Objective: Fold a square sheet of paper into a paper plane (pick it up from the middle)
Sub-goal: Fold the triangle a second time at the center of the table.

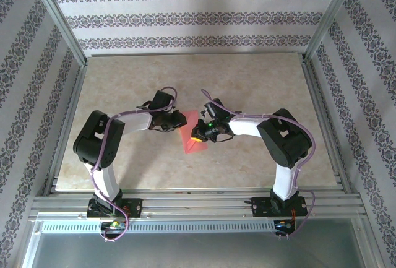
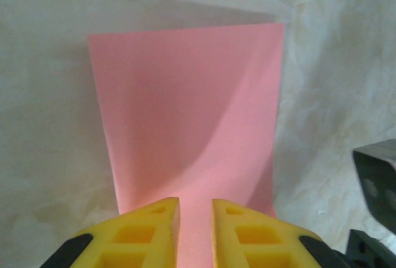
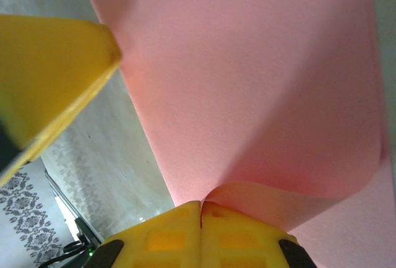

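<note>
The square sheet of paper [image 1: 191,143] is at the middle of the table [image 1: 247,88], between the two grippers; it is salmon-pink and lifted into a curve rather than lying flat. The right gripper [image 1: 199,135] is clenched on it; in the right wrist view its yellow jaws [image 3: 201,205] meet tightly, and a curled edge of the sheet [image 3: 247,82] springs out from their tips. The left gripper [image 1: 179,119] faces it from the other side; its jaws [image 2: 196,203] are a narrow gap apart, not clamped, with pink paper [image 2: 185,113] showing in the gap and rising beyond it; one of its yellow fingers [image 3: 49,64] sits just beside the sheet's edge.
</note>
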{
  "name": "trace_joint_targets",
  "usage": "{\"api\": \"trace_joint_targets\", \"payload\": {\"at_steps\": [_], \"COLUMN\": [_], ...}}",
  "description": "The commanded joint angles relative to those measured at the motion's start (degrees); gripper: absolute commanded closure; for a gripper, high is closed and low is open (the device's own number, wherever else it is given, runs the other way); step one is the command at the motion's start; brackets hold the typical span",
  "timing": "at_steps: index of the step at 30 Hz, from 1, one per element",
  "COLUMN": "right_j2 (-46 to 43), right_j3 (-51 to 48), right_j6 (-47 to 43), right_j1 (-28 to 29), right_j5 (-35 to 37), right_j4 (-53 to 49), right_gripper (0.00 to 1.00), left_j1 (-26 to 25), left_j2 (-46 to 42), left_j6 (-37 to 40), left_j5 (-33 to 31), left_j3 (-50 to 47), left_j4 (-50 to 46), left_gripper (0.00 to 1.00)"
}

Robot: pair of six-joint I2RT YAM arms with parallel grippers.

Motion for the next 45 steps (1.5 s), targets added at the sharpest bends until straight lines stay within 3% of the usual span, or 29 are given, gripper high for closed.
{"api": "trace_joint_targets", "payload": {"at_steps": [1,45], "right_j2": [1.1,6.5], "right_j3": [1.7,5.3], "right_j6": [-0.1,-1.0], "right_j1": [0.8,1.5], "right_j5": [-1.5,-2.7], "right_j4": [2.0,2.3], "right_gripper": [0.98,0.97], "left_j1": [0.4,0.4], "left_j2": [1.5,1.9], "left_j6": [1.8,1.4], "left_j5": [-0.8,-0.1], "left_j3": [0.9,-0.3], "left_j4": [-3.3,-2.7], "left_gripper": [0.79,0.80]}}
